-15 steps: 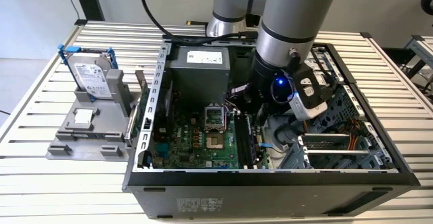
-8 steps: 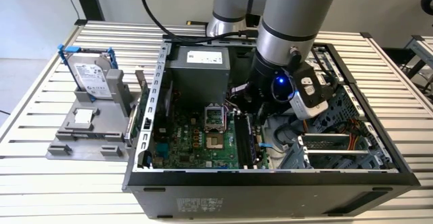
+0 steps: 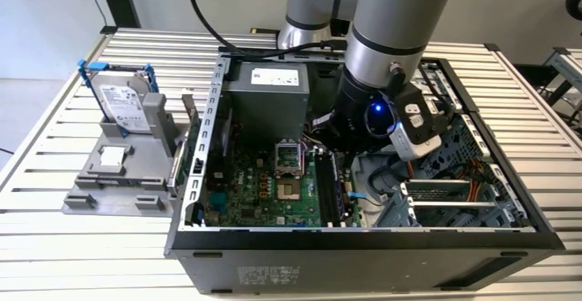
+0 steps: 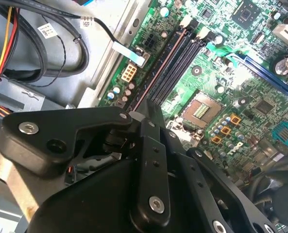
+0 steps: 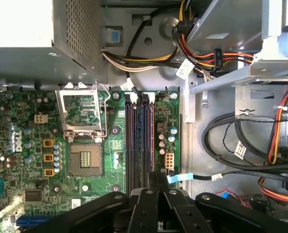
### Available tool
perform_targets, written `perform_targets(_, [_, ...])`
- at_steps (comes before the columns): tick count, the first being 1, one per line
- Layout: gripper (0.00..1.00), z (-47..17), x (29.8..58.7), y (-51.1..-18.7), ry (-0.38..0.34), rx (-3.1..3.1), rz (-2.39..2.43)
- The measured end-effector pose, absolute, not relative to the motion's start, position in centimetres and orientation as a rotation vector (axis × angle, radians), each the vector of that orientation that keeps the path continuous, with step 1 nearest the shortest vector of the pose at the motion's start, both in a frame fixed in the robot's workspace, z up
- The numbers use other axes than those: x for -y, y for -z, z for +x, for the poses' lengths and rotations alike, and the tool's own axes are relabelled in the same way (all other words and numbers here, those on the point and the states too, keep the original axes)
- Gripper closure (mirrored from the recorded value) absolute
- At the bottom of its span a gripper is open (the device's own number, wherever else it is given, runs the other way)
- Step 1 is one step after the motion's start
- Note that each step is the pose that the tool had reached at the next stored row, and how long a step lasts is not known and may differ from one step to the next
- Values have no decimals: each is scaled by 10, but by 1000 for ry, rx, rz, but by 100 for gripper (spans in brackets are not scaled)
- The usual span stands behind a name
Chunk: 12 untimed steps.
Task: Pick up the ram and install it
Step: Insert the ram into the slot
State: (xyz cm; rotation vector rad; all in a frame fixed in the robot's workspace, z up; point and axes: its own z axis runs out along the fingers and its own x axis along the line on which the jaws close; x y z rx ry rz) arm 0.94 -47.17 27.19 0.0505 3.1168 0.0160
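Observation:
The ram (image 5: 151, 131) is a thin bluish-purple strip seen edge-on, lying along the outermost of the black slots (image 5: 133, 136) on the green motherboard (image 5: 85, 121). In the second wrist view the ram (image 4: 160, 68) runs as a pinkish line from the slot's white clip down to my fingers. My gripper (image 5: 157, 178) is low over the middle of that slot, its black fingers shut on the ram. In the exterior view the arm's wrist (image 3: 364, 120) reaches down into the open computer case (image 3: 364, 236), above the slots (image 3: 332, 185).
Cable bundles (image 5: 241, 145) and a drive cage (image 3: 454, 199) lie beside the slots. The open processor socket (image 5: 83, 158) and the grey power supply (image 3: 264, 103) are on the other side. Outside the case, a grey fixture (image 3: 118, 178) holds a hard drive (image 3: 123, 103).

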Motion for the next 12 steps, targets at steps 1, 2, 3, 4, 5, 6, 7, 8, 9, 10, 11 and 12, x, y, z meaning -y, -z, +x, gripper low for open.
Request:
perform_targets(1, [100, 9, 472, -272, -16, -3117, 51])
perform_targets(2, [100, 9, 472, -272, -16, -3117, 51])
perform_targets(3, [100, 9, 472, -272, -16, -3117, 51])
perform_targets(4, [100, 9, 472, -272, -16, -3117, 51])
perform_targets(5, [100, 9, 472, -272, -16, -3117, 51])
perform_targets(6, [100, 9, 472, -272, -16, -3117, 51])
perform_targets(7, [100, 9, 472, -272, -16, -3117, 51])
perform_targets(8, [100, 9, 472, -272, -16, -3117, 51])
perform_targets(9, [100, 9, 472, -272, -16, -3117, 51])
perform_targets(10, [100, 9, 472, -273, -16, -3117, 51])
perform_targets(11, [100, 9, 472, -273, -16, -3117, 51])
perform_targets(12, [100, 9, 472, -273, -16, -3117, 50])
